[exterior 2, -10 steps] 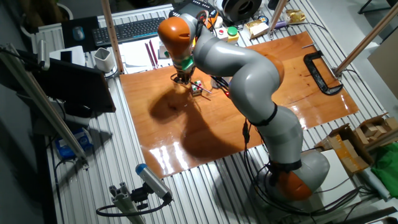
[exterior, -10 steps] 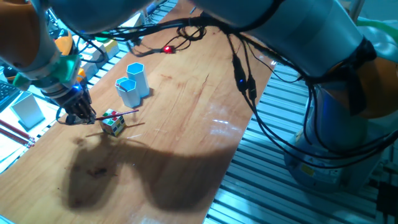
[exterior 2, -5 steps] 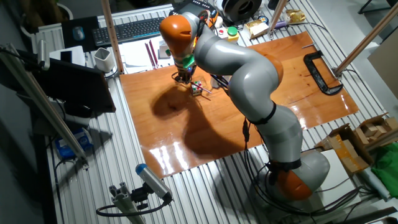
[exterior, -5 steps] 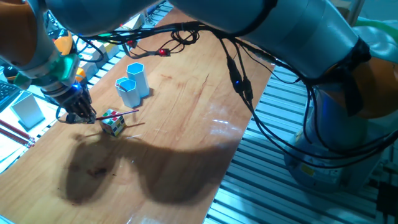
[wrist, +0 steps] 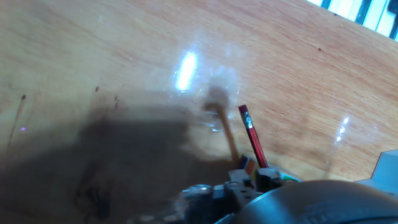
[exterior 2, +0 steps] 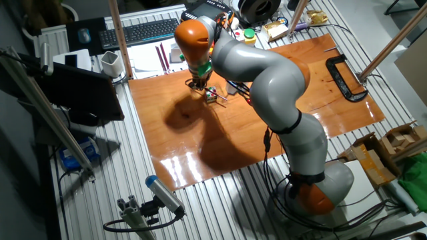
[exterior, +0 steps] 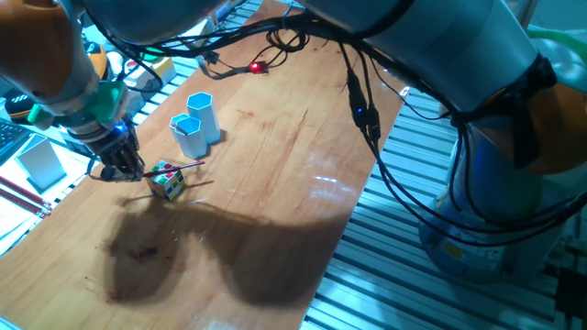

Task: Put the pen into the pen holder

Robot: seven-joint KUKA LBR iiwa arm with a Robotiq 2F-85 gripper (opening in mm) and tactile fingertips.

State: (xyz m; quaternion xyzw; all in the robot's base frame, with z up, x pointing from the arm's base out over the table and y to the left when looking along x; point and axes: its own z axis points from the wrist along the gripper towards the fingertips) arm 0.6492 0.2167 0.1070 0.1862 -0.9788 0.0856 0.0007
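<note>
My gripper hangs low over the left part of the wooden table, slightly open and opening at one end of the pen. The thin red pen reaches right from the fingers, just over a small multicoloured cube. In the hand view the pen sticks out from between the fingers over bare wood. The pen holder, a light-blue hexagonal cup, stands behind and to the right of the gripper, with a shorter matching cup in front of it. The other fixed view shows the gripper beside the cube; the arm hides the cups.
A white box and red pencils lie off the table's left edge. Black cables with a red light trail across the far end. A black clamp sits at the right side, and a keyboard lies beyond the table.
The arm's upper links have swung slightly and the cables with the red light have shifted. The gripper, pen and cube stay almost where they were.
</note>
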